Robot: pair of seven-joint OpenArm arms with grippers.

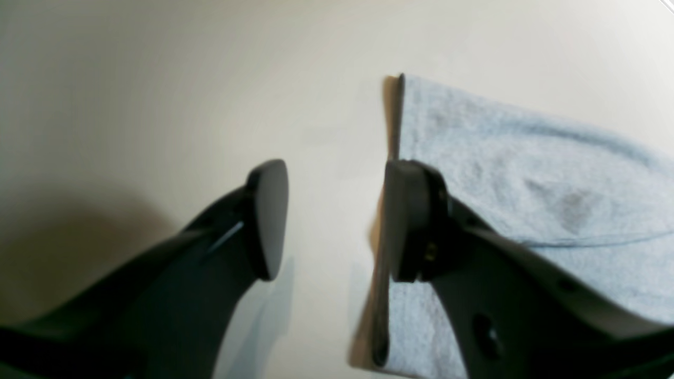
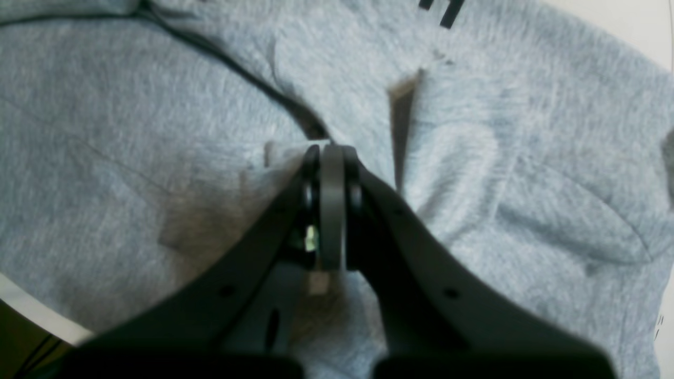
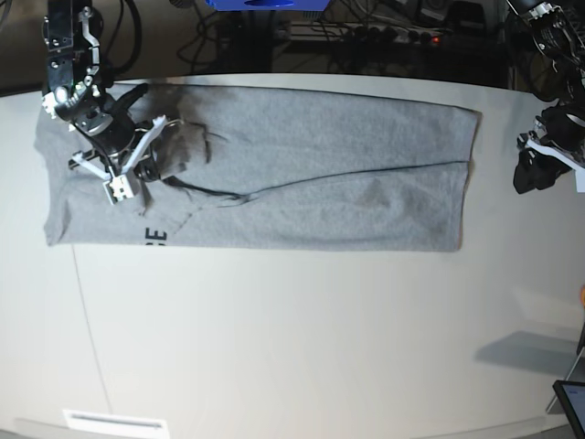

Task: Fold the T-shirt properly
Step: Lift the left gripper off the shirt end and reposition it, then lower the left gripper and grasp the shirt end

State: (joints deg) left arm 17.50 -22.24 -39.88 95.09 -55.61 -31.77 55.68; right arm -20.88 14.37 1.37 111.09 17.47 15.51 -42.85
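Observation:
The heather-grey T-shirt (image 3: 320,174) lies folded into a long strip across the far half of the white table (image 3: 302,338). Black lettering (image 3: 155,236) shows at its near left edge and in the right wrist view (image 2: 447,10). My right gripper (image 3: 164,157) sits on the shirt's left end, where the cloth is bunched. In the right wrist view it (image 2: 331,158) is shut, its tips pinching a raised fold of the shirt (image 2: 131,105). My left gripper (image 3: 530,174) hangs off the shirt's right end. In the left wrist view it (image 1: 337,221) is open and empty beside the shirt's corner (image 1: 526,158).
Cables and a power strip (image 3: 384,37) run behind the table's far edge, with a blue object (image 3: 265,4) at the top. A dark screen corner (image 3: 571,402) shows at the front right and a white label (image 3: 114,422) at the front left.

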